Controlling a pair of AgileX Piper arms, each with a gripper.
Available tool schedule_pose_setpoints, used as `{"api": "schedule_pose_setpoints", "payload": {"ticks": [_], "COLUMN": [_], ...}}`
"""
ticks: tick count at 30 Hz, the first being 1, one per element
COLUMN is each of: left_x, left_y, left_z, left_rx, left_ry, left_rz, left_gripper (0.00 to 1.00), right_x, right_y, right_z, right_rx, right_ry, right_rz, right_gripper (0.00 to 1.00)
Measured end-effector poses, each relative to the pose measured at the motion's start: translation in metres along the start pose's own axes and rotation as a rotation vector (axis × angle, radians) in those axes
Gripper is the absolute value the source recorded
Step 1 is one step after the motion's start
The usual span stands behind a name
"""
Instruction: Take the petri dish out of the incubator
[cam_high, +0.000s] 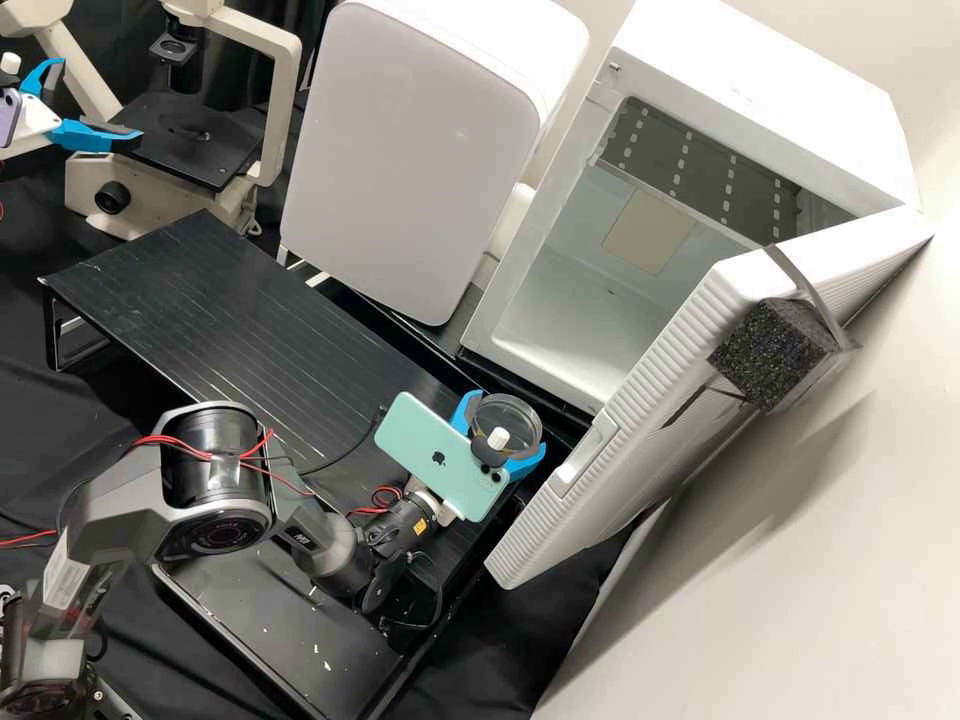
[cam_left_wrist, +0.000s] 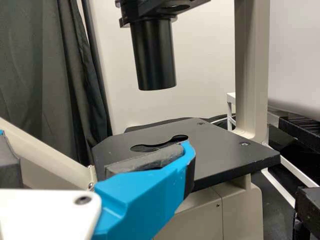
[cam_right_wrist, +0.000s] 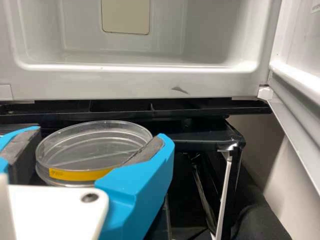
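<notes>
Two grippers, high view. Right gripper (cam_high: 506, 423) clamped on the petri dish (cam_high: 515, 411), outside the incubator (cam_high: 800, 70), near its open mouth. Incubator door (cam_high: 640, 440) swung wide, flanking the gripper closely; black foam block (cam_high: 772, 355) strapped to it. Green phone (cam_high: 425, 440) on the wrist, hiding part of the gripper. Black raised platform (cam_high: 210, 300) alongside; white appliance (cam_high: 410, 150) between incubator and microscope (cam_high: 283, 100). Left gripper (cam_high: 100, 98) at the microscope, fingers apart, nothing between.

Left wrist view: one blue finger (cam_left_wrist: 145, 200) across the near part of the black stage (cam_left_wrist: 220, 150). Black cylinder (cam_left_wrist: 154, 55) hangs above the stage. Dark curtain (cam_left_wrist: 45, 65) beyond.

Right wrist view: dish between the two blue fingers, yellow label (cam_right_wrist: 80, 174) on its side. Incubator's front sill (cam_right_wrist: 135, 85) beyond, beige plate (cam_right_wrist: 125, 16) on the inner back wall.
</notes>
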Motion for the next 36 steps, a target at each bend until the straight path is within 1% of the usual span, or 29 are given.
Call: {"api": "schedule_pose_setpoints", "payload": {"ticks": [9, 13, 17, 18, 20, 25, 27, 36], "left_x": [0.000, 0.000, 0.000, 0.000, 0.000, 0.000, 0.000, 0.000], "left_y": [0.000, 0.000, 0.000, 0.000, 0.000, 0.000, 0.000, 0.000], "left_z": [0.000, 0.000, 0.000, 0.000, 0.000, 0.000, 0.000, 0.000], "left_rx": [0.000, 0.000, 0.000, 0.000, 0.000, 0.000, 0.000, 0.000], "left_ry": [0.000, 0.000, 0.000, 0.000, 0.000, 0.000, 0.000, 0.000], "left_rz": [0.000, 0.000, 0.000, 0.000, 0.000, 0.000, 0.000, 0.000], "left_gripper": [1.00, 1.00, 1.00, 1.00, 1.00, 1.00, 1.00, 1.00], "right_x": [-0.009, -0.016, -0.022, -0.024, -0.027, -0.036, -0.040, -0.051], "right_y": [-0.006, -0.010, -0.014, -0.016, -0.018, -0.023, -0.026, -0.036], "right_z": [-0.006, -0.009, -0.013, -0.015, -0.017, -0.024, -0.029, -0.045], "right_rx": [0.021, 0.029, 0.046, 0.057, 0.067, 0.070, 0.079, 0.069], "right_ry": [0.038, 0.034, 0.035, 0.036, 0.039, 0.044, 0.050, 0.081], "right_rz": [0.009, 0.002, -0.015, -0.022, -0.035, -0.055, -0.068, -0.117], "right_gripper": [0.00, 0.00, 0.00, 0.00, 0.00, 0.00, 0.00, 0.00]}}
